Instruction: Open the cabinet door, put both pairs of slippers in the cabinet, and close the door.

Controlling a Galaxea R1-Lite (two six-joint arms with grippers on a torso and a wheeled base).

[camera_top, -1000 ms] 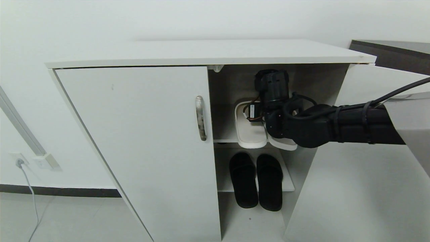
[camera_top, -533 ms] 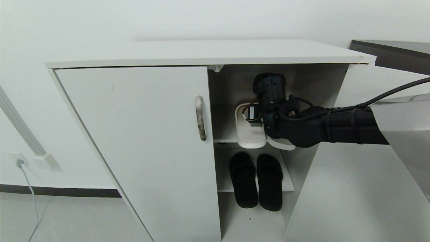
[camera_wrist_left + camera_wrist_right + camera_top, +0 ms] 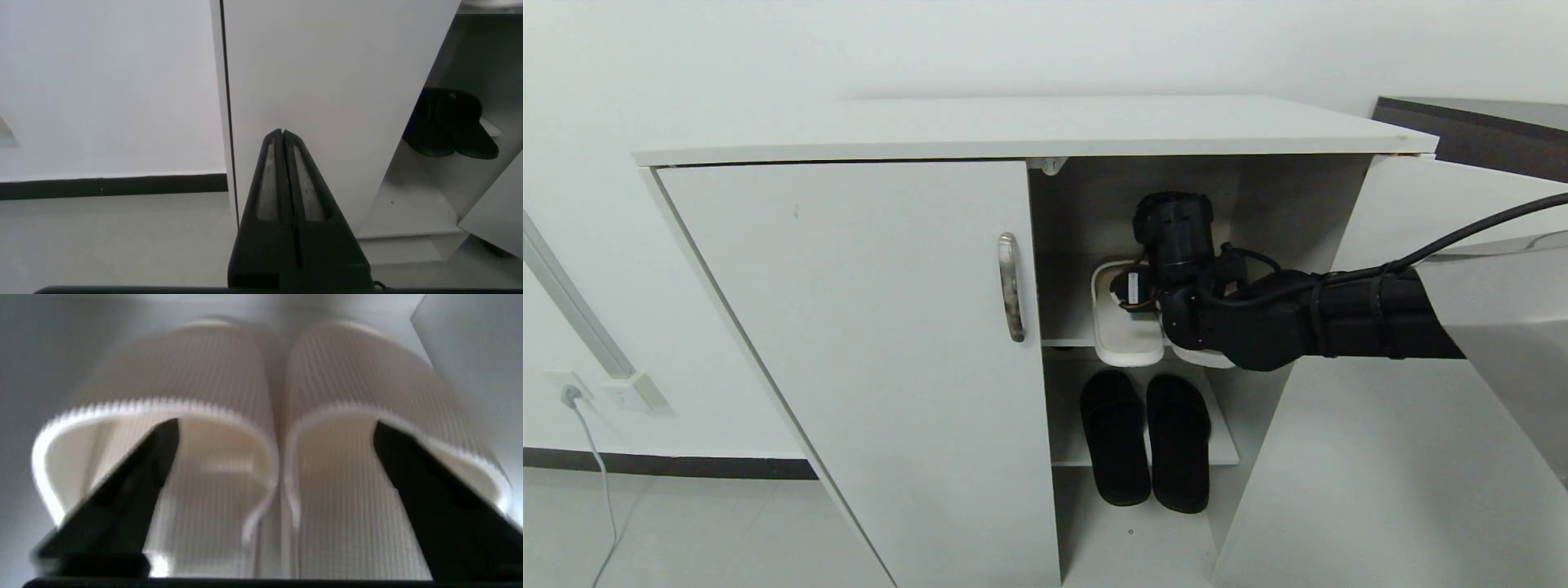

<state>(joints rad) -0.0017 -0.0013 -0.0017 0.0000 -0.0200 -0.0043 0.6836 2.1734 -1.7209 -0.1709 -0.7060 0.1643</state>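
Observation:
The white cabinet (image 3: 1029, 126) has its right door (image 3: 1380, 457) swung open and its left door (image 3: 866, 343) closed. A pair of white slippers (image 3: 1127, 335) lies on the upper shelf (image 3: 1066, 341), heels toward me. A black pair (image 3: 1147, 441) rests on the lower shelf, its heels overhanging the edge. My right arm reaches into the upper compartment. The right gripper (image 3: 274, 506) is open, its fingers spread on either side of the white slippers' touching inner edges. My left gripper (image 3: 283, 139) is shut and holds nothing, low in front of the closed door; the black slippers (image 3: 449, 122) lie off to its side.
A metal handle (image 3: 1009, 286) runs down the closed door's inner edge. A wall socket with a hanging cord (image 3: 568, 396) sits low on the left wall. A dark surface (image 3: 1470, 122) stands behind the cabinet at the right. Pale floor (image 3: 122, 237) lies before the cabinet.
My right arm has sunk a little and shifted slightly left inside the upper compartment. The white slippers lie lower and flatter on the shelf. The left gripper's earlier position is not shown.

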